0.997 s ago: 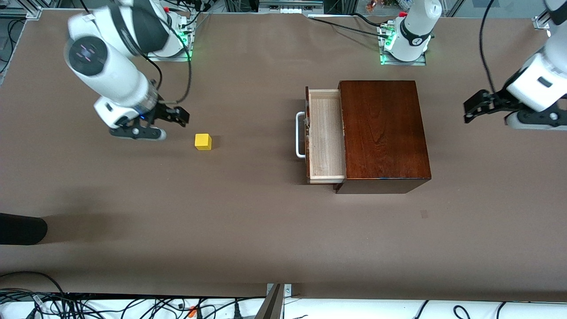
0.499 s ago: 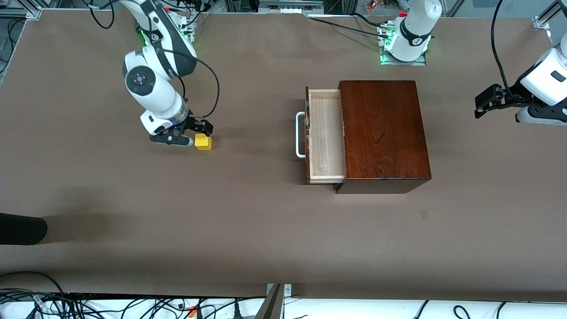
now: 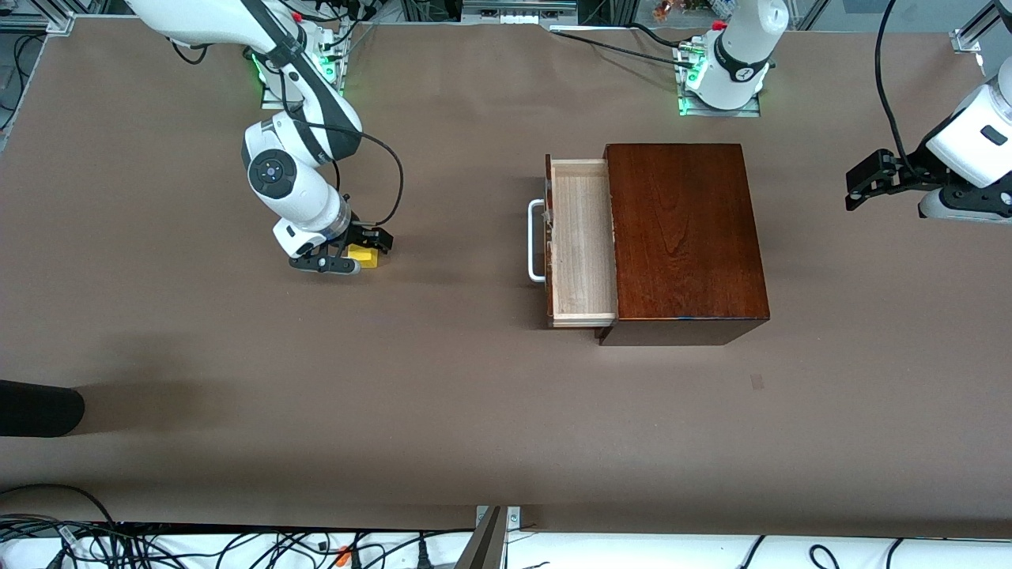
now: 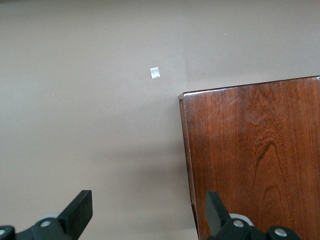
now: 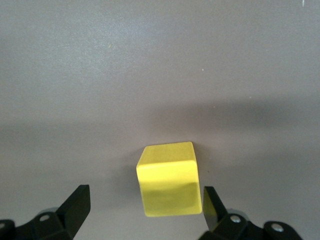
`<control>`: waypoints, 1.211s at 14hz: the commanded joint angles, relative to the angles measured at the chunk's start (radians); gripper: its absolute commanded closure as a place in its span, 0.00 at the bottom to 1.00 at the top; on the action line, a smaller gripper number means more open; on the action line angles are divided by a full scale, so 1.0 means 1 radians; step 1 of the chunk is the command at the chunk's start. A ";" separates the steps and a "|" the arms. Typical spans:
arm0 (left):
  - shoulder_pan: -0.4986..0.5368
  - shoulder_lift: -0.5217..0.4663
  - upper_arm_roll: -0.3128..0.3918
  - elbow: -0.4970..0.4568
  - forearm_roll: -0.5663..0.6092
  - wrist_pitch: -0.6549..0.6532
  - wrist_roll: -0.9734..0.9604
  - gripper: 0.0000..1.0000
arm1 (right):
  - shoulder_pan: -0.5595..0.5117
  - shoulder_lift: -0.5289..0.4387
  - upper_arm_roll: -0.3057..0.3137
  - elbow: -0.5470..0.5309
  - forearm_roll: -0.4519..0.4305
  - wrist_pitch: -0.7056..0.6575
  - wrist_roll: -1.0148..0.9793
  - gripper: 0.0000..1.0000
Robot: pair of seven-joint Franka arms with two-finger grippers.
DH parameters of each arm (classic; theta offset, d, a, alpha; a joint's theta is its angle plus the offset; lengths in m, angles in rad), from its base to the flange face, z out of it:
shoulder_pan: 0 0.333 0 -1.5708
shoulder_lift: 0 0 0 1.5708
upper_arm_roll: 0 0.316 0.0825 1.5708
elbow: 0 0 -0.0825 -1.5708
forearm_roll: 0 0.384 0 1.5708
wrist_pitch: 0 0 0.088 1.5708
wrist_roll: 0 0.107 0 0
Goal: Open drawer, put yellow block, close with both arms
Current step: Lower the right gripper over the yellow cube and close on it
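Note:
The yellow block (image 3: 366, 254) (image 5: 170, 180) lies on the brown table toward the right arm's end. My right gripper (image 3: 353, 251) (image 5: 145, 202) is low over it and open, one finger on each side of the block; one finger (image 5: 212, 202) sits close beside it, the other (image 5: 77, 205) stands well apart. The drawer (image 3: 581, 241) is pulled out of the dark wooden box (image 3: 684, 237) (image 4: 255, 160), its white handle (image 3: 536, 241) facing the block. The tray is empty. My left gripper (image 3: 860, 186) (image 4: 148, 207) hangs open over the table at the left arm's end, beside the box.
A black object (image 3: 39, 407) pokes in at the table edge near the front camera, at the right arm's end. A small pale mark (image 3: 757, 382) (image 4: 155, 72) lies on the table, nearer the camera than the box. Cables run along the near edge.
My right gripper has swung across to the yellow block and come down around it. My left gripper drew a little away from the box, then held still.

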 commanded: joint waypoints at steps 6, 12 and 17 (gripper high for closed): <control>0.002 -0.011 -0.001 0.007 -0.011 -0.017 -0.014 0.00 | 0.007 0.055 -0.029 0.007 -0.083 0.016 0.015 0.00; 0.001 -0.012 -0.004 0.010 -0.011 -0.030 -0.016 0.00 | 0.007 0.061 -0.032 0.012 -0.110 0.026 0.013 1.00; 0.002 -0.012 -0.003 0.010 -0.011 -0.044 -0.016 0.00 | 0.004 -0.070 -0.034 0.132 -0.109 -0.215 0.034 1.00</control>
